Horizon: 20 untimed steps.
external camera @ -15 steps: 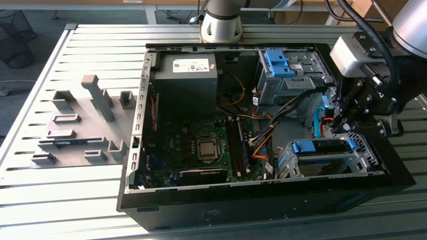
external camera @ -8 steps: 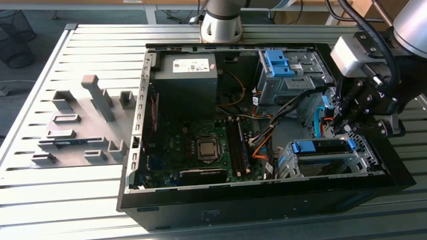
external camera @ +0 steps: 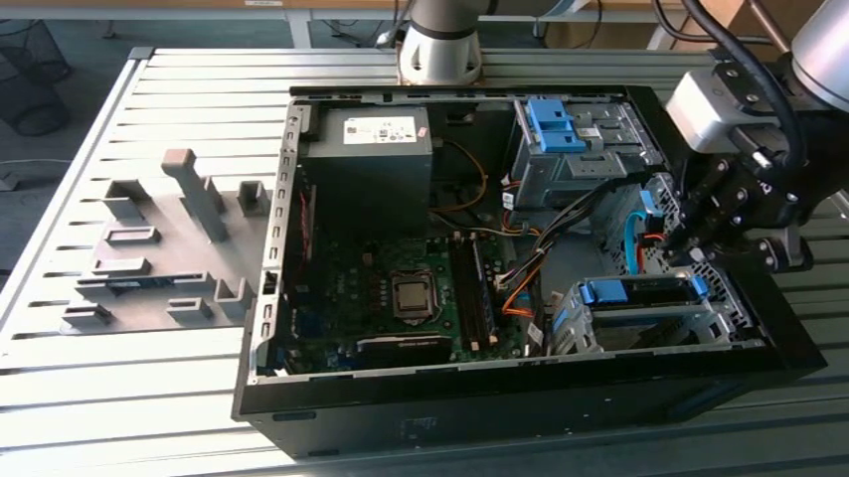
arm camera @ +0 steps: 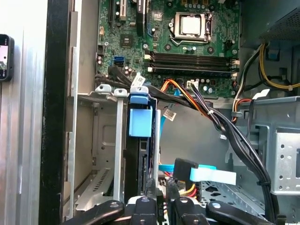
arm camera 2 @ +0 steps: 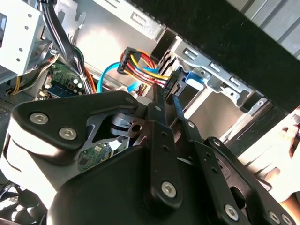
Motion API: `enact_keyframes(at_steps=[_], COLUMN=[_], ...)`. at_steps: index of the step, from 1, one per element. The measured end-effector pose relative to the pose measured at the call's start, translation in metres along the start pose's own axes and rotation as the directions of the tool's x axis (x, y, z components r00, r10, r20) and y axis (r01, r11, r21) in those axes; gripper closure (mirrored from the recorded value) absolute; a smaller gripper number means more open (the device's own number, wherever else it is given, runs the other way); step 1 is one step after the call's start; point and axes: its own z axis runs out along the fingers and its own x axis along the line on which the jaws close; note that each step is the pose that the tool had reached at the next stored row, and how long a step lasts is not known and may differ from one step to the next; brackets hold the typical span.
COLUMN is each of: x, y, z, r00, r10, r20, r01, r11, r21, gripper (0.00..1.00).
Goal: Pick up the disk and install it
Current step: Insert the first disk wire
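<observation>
Claw (arm camera: 161, 199): narrow, 2 fingers nearly together, holding nothing we can see | Disk (arm camera: 140, 154): seated on edge in drive cage (arm camera: 101, 154), blue rail end outward | Progress: we judge insertion done, cable connector (arm camera: 185, 169) lies beside it.

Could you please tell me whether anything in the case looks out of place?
Nothing looks damaged. The blue cable beside the disk looks loose; whether its connector is plugged in cannot be told.
</observation>
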Motion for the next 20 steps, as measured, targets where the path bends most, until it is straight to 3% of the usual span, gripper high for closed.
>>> enact_keyframes(at_steps=[4,7,10,11,17,20], x=[0.0001,0.0002,0.0003,0.0003,0.0013,0.0025], y=[-0.0057,-0.006,-0.006,-0.006,0.004,0.005], z=[0.0005,0.0024,0.003,0.0029,0.0032,0.0035], r00=[1.0,1.0,0.9998,0.9997,0.9997,0.9998], r10=[0.0,0.0,-0.006,-0.008,-0.008,-0.008], r20=[0.0029,0.0071,0.02,0.0234,0.0236,0.0183], r01=[0.0,0.0,0.006,0.008,0.008,0.008], r11=[1.0,1.0,1.0,1.0,1.0,0.9999], r21=[-0.0018,-0.0017,-0.0016,-0.0016,0.0054,0.0079], gripper=[0.77,0.77,0.78,0.84,0.84,0.84])
